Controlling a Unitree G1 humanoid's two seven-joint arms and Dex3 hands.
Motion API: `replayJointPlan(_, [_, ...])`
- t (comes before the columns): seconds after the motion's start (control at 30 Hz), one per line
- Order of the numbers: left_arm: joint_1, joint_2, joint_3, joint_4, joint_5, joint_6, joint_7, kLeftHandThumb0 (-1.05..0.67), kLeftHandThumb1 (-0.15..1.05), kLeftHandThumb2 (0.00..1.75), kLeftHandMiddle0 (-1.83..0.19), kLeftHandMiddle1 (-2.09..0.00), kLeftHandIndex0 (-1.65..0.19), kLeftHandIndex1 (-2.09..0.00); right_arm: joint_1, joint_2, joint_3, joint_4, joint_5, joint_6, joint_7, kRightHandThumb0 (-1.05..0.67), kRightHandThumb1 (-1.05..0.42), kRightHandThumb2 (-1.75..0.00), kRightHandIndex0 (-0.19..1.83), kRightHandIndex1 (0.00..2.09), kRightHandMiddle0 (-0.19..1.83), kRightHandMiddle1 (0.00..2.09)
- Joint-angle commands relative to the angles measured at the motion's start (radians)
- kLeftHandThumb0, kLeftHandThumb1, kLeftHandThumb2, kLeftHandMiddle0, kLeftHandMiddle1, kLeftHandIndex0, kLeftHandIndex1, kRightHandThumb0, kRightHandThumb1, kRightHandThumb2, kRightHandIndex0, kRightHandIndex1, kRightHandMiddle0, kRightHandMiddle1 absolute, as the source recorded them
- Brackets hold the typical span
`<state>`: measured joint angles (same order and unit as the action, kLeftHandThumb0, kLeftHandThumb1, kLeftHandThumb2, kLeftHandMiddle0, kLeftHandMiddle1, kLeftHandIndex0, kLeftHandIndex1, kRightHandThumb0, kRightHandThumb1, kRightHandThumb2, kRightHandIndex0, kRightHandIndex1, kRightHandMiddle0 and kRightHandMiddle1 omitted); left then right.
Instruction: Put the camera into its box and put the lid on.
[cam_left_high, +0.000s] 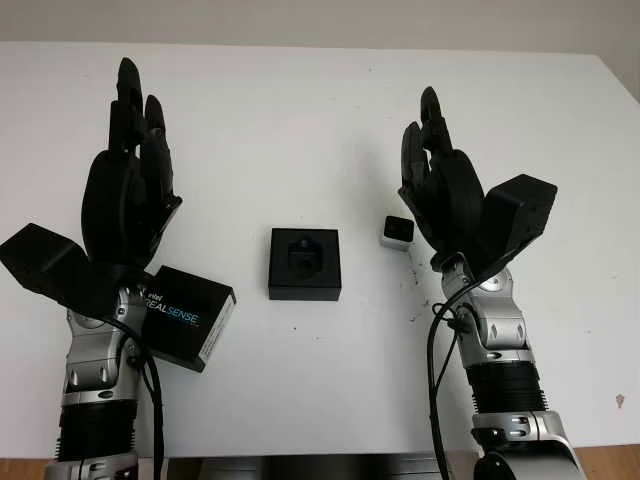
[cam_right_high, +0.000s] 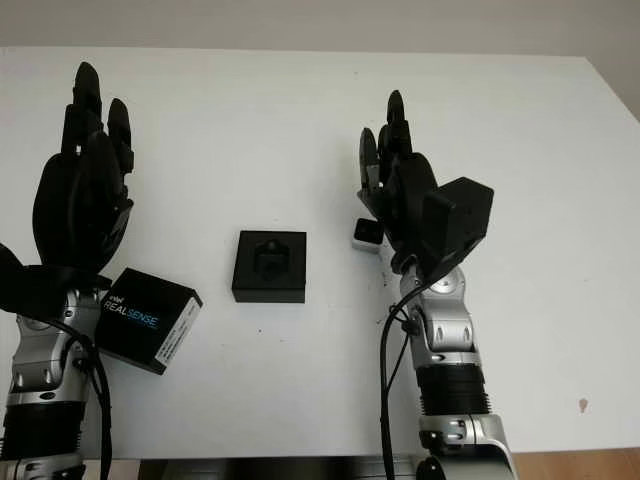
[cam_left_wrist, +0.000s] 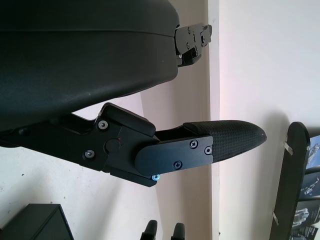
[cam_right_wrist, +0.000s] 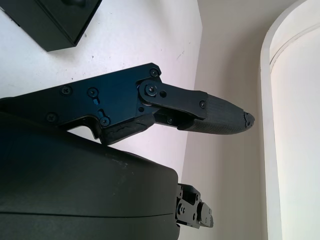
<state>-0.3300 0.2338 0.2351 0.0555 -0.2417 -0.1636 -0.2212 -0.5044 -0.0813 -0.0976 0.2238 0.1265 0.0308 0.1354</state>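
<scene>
surface (cam_left_high: 300, 110): a white top that carries every item; its far edge runs across the top of the head views and its near edge lies just above the bottom of the picture.
left hand (cam_left_high: 128, 180): black, raised above the left part of the surface, palm side facing inward, fingers stretched toward the far edge; it holds nothing and is open. Its wrist camera block juts out toward the left edge.
right hand (cam_left_high: 445, 185): black, raised above the right part of the surface, fingers also stretched toward the far edge; it holds nothing and is open. Its wrist camera block sticks out toward the right edge.
lid (cam_left_high: 190, 315): a black rectangular cover printed with "REALSENSE" in white and blue, lying tilted near the near-left corner, just beside the left forearm and partly under the left wrist.
box (cam_left_high: 304, 263): a black square tray in the middle of the surface, between the two arms, open on top, with a dark moulded insert showing inside. It sits apart from the lid and apart from the camera.
camera (cam_left_high: 397, 231): a small white block with a dark front face, on the surface just right of the box and just beside the right hand's palm; whether the hand touches it cannot be told.
</scene>
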Motion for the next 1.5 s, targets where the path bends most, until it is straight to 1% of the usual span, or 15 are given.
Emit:
replayJointPlan(0.0, [-0.011,0.006,0.0,-0.002,-0.002,-0.01,-0.006,-0.82,1.05,0.6,0.19,0.0,0.19,0.0,-0.001,-0.007,0.003,-0.011,-0.003,-0.013,0.001,-0.76,-1.05,-0.62,-0.19,0.0,-0.19,0.0])
replayJointPlan(0.27, [-0.002,-0.002,0.0,-0.007,-0.001,-0.013,-0.001,-0.81,1.05,0.57,0.19,0.0,0.19,0.0,-0.003,-0.019,0.003,-0.009,0.003,0.003,0.027,-0.69,-1.05,-0.61,-0.19,0.0,-0.19,0.0])
replayJointPlan(0.37, [0.013,-0.006,0.003,-0.014,-0.001,-0.017,0.005,-0.81,1.05,0.56,0.19,0.0,0.19,0.0,-0.004,-0.032,0.001,-0.044,-0.002,0.045,0.023,-0.7,-1.05,-0.38,-0.17,0.02,-0.14,0.03])
replayJointPlan(0.43, [0.017,-0.009,0.003,-0.011,-0.002,-0.022,0.009,-0.81,1.05,0.57,0.19,0.0,0.19,0.0,-0.013,-0.057,0.009,-0.055,-0.05,0.039,-0.002,-0.71,-1.05,-0.25,-0.1,0.06,-0.06,0.07])
replayJointPlan(0.47, [0.016,-0.011,0.004,-0.008,-0.003,-0.024,0.01,-0.8,1.05,0.57,0.19,0.0,0.19,0.0,-0.018,-0.069,0.015,-0.058,-0.08,0.027,-0.017,-0.69,-1.02,-0.16,0.05,0.13,0.05,0.14])
replayJointPlan(0.53, [0.009,-0.012,0.002,0.007,0.0,-0.03,0.01,-0.8,1.05,0.58,0.19,0.0,0.19,0.0,-0.029,-0.098,0.028,-0.066,-0.134,0.002,-0.032,-0.68,-1.0,-0.09,0.17,0.19,0.12,0.26])
replayJointPlan(0.6, [0.0,-0.009,-0.002,0.027,0.002,-0.038,0.002,-0.8,1.05,0.58,0.19,0.0,0.19,0.0,-0.034,-0.13,0.039,-0.074,-0.175,-0.028,-0.027,-0.63,-0.96,-0.06,0.24,0.29,-0.03,0.73])
replayJointPlan(0.63, [-0.005,-0.006,-0.003,0.038,0.001,-0.043,-0.004,-0.8,1.05,0.59,0.19,0.0,0.19,0.0,-0.033,-0.144,0.045,-0.076,-0.193,-0.045,-0.025,-0.62,-0.94,-0.05,0.26,0.32,-0.05,0.82])
replayJointPlan(0.73, [-0.008,-0.007,-0.005,0.047,0.003,-0.052,-0.005,-0.8,1.05,0.59,0.19,0.0,0.19,0.0,-0.015,-0.216,0.085,-0.101,-0.326,-0.103,-0.052,-0.6,-0.91,-0.04,0.31,0.37,-0.04,0.93])
replayJointPlan(0.8, [-0.007,-0.007,-0.004,0.048,0.005,-0.057,-0.002,-0.81,1.05,0.59,0.19,0.0,0.19,0.0,-0.006,-0.252,0.106,-0.108,-0.4,-0.128,-0.067,-0.61,-0.88,-0.04,0.34,0.41,0.02,0.9])
replayJointPlan(0.9, [-0.003,-0.001,-0.001,0.045,0.002,-0.058,-0.004,-0.81,1.05,0.59,0.19,0.0,0.19,0.0,0.004,-0.302,0.134,-0.136,-0.48,-0.116,-0.051,-0.61,-0.85,-0.05,0.33,0.41,0.09,0.76])
replayJointPlan(1.03, [-0.003,-0.004,0.002,0.038,-0.001,-0.054,0.001,-0.8,1.05,0.59,0.19,0.0,0.19,0.0,-0.011,-0.37,0.159,-0.197,-0.554,-0.028,0.032,-0.57,-0.83,-0.05,0.34,0.41,0.19,0.56])
replayJointPlan(1.17, [-0.006,-0.005,0.001,0.043,-0.006,-0.056,-0.005,-0.81,1.05,0.57,0.19,0.0,0.19,0.0,-0.032,-0.417,0.19,-0.216,-0.631,0.0,0.071,-0.57,-0.82,-0.05,0.39,0.42,0.27,0.47])
replayJointPlan(1.4, [-0.009,-0.005,-0.002,0.052,0.003,-0.061,-0.004,-0.81,1.05,0.6,0.19,0.0,0.19,0.0,-0.033,-0.441,0.243,-0.297,-0.776,0.109,0.13,-0.57,-0.78,-0.05,0.41,0.45,0.39,0.29])
replayJointPlan(1.47, [-0.01,-0.006,-0.001,0.053,0.002,-0.064,-0.003,-0.8,1.05,0.59,0.19,0.0,0.19,0.0,-0.027,-0.445,0.259,-0.325,-0.818,0.148,0.158,-0.58,-0.79,-0.06,0.38,0.53,0.43,0.21])
